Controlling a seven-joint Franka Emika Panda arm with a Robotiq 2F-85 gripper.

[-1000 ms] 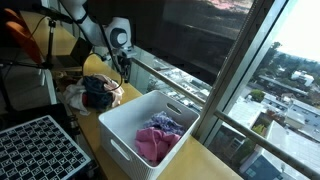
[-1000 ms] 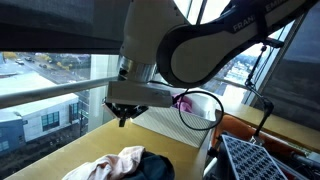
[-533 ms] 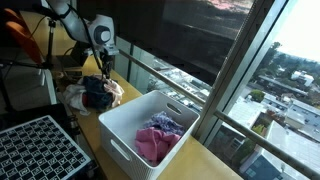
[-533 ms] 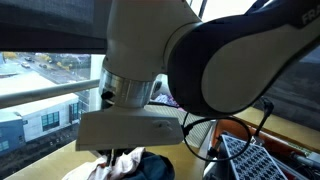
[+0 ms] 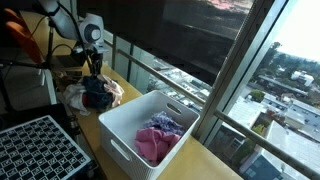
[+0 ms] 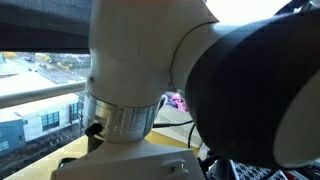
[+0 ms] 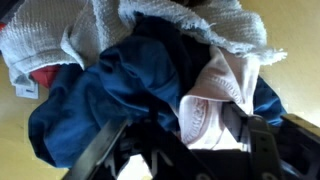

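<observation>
A heap of clothes (image 5: pixel 92 93) lies on the wooden table beside a white bin (image 5: pixel 120 112). My gripper (image 5: pixel 93 72) hangs just above that heap. In the wrist view the gripper (image 7: pixel 180 145) is open, its dark fingers (image 7: pixel 258 140) spread wide over the cloth. A white and pink garment (image 7: pixel 215 95) and the edge of a blue garment (image 7: pixel 110 90) lie between them. A white knitted towel (image 7: pixel 140 20) sits at the top of the heap. The fingers do not pinch anything. In an exterior view the arm (image 6: pixel 150 100) blocks the heap entirely.
The white bin holds pink and purple clothes (image 5: pixel 158 135). A black and white checkered board (image 5: pixel 35 150) stands at the table's near corner. A window railing (image 5: pixel 170 75) runs right behind the table. Bare tabletop (image 7: pixel 10 130) shows left of the heap.
The arm has moved sideways over the clothes heap. The jaws, shut a second ago, have spread apart.
</observation>
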